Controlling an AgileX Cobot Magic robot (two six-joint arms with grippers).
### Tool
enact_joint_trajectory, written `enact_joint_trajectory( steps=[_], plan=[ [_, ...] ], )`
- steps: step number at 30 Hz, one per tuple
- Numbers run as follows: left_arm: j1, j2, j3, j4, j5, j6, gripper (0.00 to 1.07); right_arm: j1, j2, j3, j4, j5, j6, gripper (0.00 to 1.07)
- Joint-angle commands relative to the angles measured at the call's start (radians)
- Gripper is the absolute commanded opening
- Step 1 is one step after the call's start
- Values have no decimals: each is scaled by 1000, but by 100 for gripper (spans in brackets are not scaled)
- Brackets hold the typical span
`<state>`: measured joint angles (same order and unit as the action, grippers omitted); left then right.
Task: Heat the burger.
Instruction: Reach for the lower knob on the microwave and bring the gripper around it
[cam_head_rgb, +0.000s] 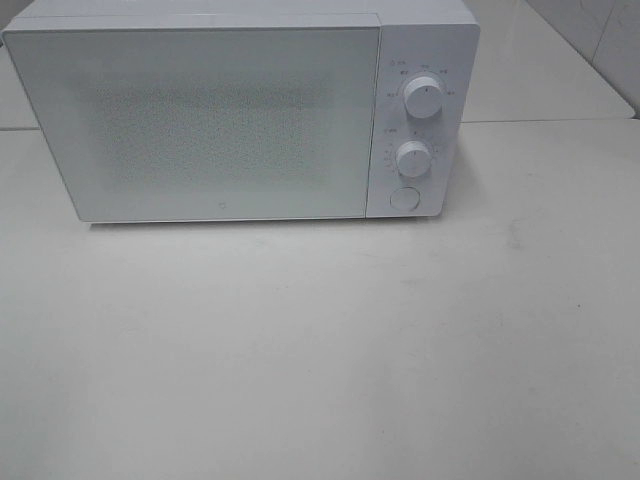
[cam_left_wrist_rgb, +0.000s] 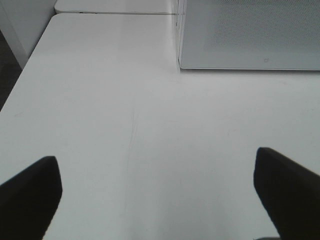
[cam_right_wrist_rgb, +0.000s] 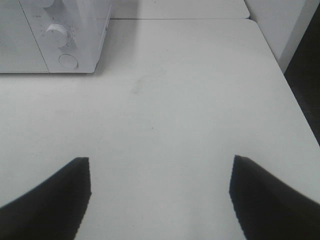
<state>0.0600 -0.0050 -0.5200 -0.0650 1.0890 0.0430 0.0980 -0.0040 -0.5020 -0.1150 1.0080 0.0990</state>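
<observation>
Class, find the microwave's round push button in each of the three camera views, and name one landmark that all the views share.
Exterior high: the round button sits under the two knobs, right of the microwave door.
Left wrist: not in it; the microwave door shows.
Right wrist: the round button sits under the lower knob.
Shared landmark: the microwave door.

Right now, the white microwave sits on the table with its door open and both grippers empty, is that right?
Not quite: the microwave door is shut, as the exterior high view shows. The rest holds: the microwave sits on the table, and the left gripper and right gripper are both empty.
</observation>
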Motion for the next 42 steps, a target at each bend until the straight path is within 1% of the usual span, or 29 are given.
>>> enact_joint_trajectory(
  steps=[1,42],
  plan=[
    [0,-27,4,-7,-20,0,98,-5,-18,2,-1,-9,11,75],
    [0,-26,4,-7,-20,0,98,-5,-19,2,-2,-9,11,75]
  ],
)
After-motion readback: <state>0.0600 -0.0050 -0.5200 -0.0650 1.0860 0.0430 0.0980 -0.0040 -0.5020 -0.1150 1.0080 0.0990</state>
